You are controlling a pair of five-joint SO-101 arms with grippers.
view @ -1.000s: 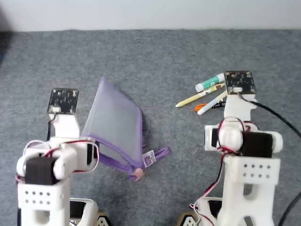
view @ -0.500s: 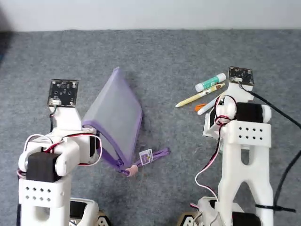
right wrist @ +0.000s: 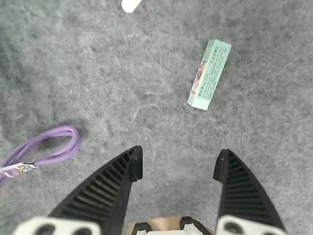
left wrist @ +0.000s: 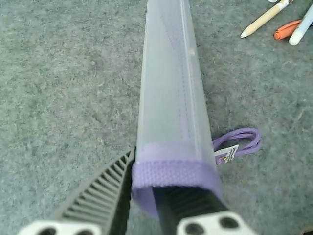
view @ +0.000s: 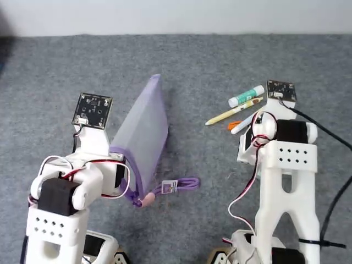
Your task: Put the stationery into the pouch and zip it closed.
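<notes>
Translucent purple pouch (view: 144, 127), stood on edge left of centre in the high view, is clamped at its woven end by the left gripper (left wrist: 144, 193). The right gripper (right wrist: 178, 169) is spread wide over the grey mat (view: 198, 66) and nothing is grasped. A glue stick (view: 246, 97) and yellow pen (view: 231, 113) are grouped right of centre, well apart from the pouch. A green packet (right wrist: 209, 74) is laid flat beyond the right gripper.

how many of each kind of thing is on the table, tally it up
pouch: 1
glue stick: 1
pens and markers: 3 (yellow pen, white pen, orange marker)
eraser: 1
total: 6
</notes>
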